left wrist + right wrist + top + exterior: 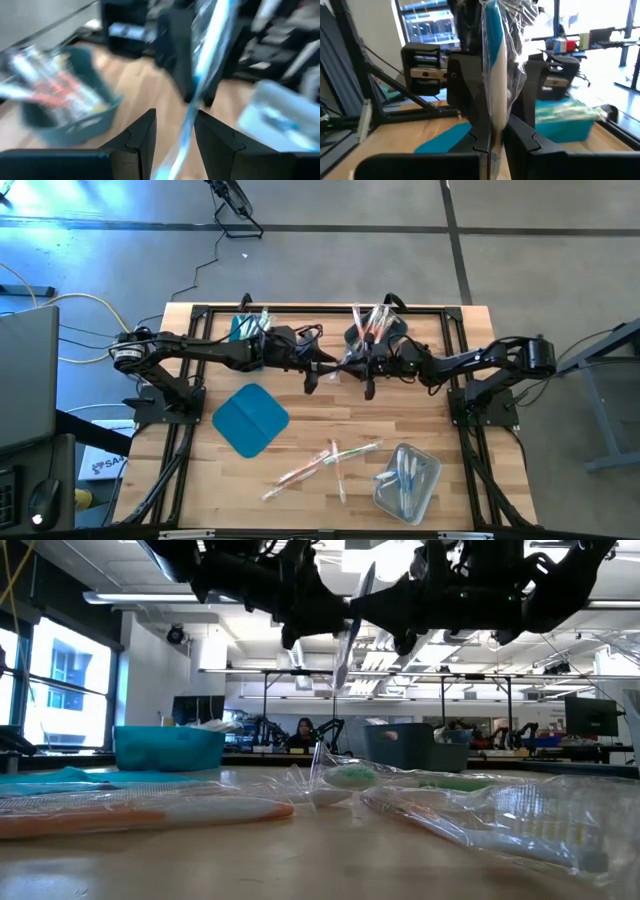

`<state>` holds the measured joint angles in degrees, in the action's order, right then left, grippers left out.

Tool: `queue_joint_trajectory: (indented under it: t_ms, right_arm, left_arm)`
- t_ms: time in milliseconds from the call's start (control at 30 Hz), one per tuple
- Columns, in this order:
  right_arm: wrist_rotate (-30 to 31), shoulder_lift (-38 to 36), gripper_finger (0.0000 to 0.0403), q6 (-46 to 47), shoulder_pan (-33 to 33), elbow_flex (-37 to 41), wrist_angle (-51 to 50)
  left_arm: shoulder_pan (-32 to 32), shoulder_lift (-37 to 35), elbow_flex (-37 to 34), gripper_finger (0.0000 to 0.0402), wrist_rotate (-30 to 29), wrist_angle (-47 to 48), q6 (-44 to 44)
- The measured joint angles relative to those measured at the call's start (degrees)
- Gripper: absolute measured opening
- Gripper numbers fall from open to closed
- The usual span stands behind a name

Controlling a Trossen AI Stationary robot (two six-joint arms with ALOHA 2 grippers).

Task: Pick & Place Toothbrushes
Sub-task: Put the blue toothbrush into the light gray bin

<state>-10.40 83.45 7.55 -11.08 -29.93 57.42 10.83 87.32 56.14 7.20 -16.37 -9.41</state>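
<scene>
Your right gripper (492,132) is pinching a wrapped toothbrush (495,75); your left gripper (172,132) is standing apart around it. It is probably handling light and crinkly-slick, so be gripping the stiff handle.

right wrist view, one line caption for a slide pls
Right gripper shut on a blue wrapped toothbrush, the left gripper facing it, teal lid on the table below.

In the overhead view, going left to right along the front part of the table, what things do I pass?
Flat teal lid → loose toothbrushes lying on the wood → clear bin holding a few more toothbrushes.
</scene>
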Motion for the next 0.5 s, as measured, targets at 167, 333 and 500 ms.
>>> queue_joint_trajectory:
  t_ms: [167,333,500]
  right_arm:
    - [1.99,-2.99,0.0021,-0.26,-1.24,0.02,-7.18]
    - [5.41,-8.51,0.0021,-2.1,-0.87,0.07,-14.7]
    - [10.04,-15.28,0.0021,-3.3,1.5,0.11,-23.16]
  left_arm:
    - [0.07,-0.74,0.0,0.0127,-3.34,5.32,1.33]
    - [0.02,-3.44,-1.63,0.0127,-3.32,6.48,2.97]
    - [0.04,-9.64,-7.39,0.0127,-5.57,6.19,3.56]
